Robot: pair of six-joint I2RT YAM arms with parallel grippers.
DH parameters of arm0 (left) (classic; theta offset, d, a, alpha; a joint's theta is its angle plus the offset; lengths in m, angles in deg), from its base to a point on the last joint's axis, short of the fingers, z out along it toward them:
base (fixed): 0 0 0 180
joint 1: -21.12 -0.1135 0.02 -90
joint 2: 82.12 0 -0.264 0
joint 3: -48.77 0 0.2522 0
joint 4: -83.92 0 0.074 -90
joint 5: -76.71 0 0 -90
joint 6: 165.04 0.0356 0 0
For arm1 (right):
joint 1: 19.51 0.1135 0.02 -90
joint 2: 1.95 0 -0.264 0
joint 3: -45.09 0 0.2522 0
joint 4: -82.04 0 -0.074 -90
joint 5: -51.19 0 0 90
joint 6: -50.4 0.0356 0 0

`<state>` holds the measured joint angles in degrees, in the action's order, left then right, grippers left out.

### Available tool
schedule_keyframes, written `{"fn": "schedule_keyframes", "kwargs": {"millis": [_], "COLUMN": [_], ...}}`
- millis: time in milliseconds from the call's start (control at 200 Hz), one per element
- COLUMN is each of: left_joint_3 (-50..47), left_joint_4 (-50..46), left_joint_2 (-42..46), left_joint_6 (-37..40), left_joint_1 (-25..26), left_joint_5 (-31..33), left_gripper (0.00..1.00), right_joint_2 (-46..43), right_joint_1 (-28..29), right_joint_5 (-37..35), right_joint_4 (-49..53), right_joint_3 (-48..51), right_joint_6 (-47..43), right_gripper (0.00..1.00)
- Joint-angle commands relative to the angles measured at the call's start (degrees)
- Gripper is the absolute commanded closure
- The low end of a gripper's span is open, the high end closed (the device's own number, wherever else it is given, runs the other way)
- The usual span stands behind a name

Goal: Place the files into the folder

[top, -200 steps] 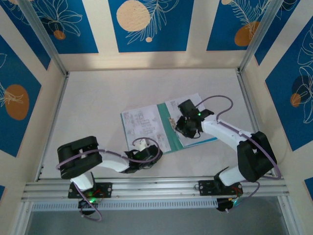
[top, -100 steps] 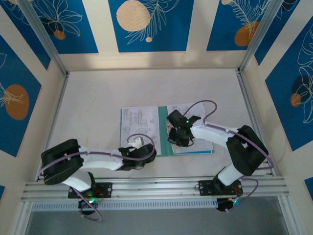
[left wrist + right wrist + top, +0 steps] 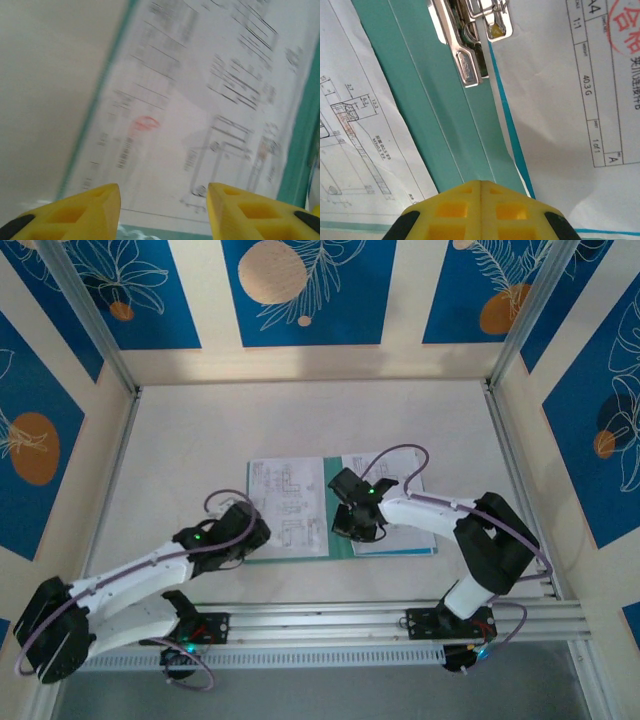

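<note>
The teal-green folder [image 3: 338, 546] lies open and flat in the middle of the table. One of the files [image 3: 285, 498], a white sheet with diagrams, covers its left half. Another sheet [image 3: 415, 540] with a blue edge strip [image 3: 512, 135] lies on the right half, under a metal clip [image 3: 470, 55]. My right gripper [image 3: 345, 525] is shut with nothing between its fingers, its tips [image 3: 481, 197] over the teal spine [image 3: 445, 100]. My left gripper [image 3: 256, 532] is open at the folder's near left corner, its yellow fingers [image 3: 85, 212] apart above the left sheet [image 3: 200, 115].
Bare white table [image 3: 200, 440] surrounds the folder, walled by blue-and-cream panels. An aluminium rail [image 3: 320, 620] carrying both arm bases runs along the near edge. Upright frame posts [image 3: 90, 320] stand at the back corners.
My left gripper let go at the folder's near edge, opened and swung left to its corner. The right gripper closed and slid left to the spine. The folder settled flat.
</note>
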<state>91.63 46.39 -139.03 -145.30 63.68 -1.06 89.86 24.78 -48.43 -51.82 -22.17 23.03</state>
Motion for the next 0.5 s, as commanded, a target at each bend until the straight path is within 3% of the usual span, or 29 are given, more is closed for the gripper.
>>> {"fn": "schedule_keyframes", "kwargs": {"millis": [0, 160, 495], "left_joint_3": [-0.9, -0.5, 2.2], "left_joint_4": [-7.0, -5.5, 3.7], "left_joint_2": [2.5, -0.3, -11.6], "left_joint_6": [9.0, 14.7, 22.6], "left_joint_1": [-6.3, -13.0, -17.6], "left_joint_5": [-7.0, -13.1, -16.6], "left_gripper": [0.49, 0.45, 0.34], "right_joint_2": [2.5, 5.0, 7.0], "right_joint_1": [0.3, 0.0, -1.5], "right_joint_5": [0.4, 0.2, 0.6], "right_joint_4": [0.8, 0.8, 0.9], "right_joint_3": [-1.3, -1.1, 2.5], "right_joint_6": [0.7, 0.6, -0.2], "right_gripper": [0.93, 0.94, 0.96]}}
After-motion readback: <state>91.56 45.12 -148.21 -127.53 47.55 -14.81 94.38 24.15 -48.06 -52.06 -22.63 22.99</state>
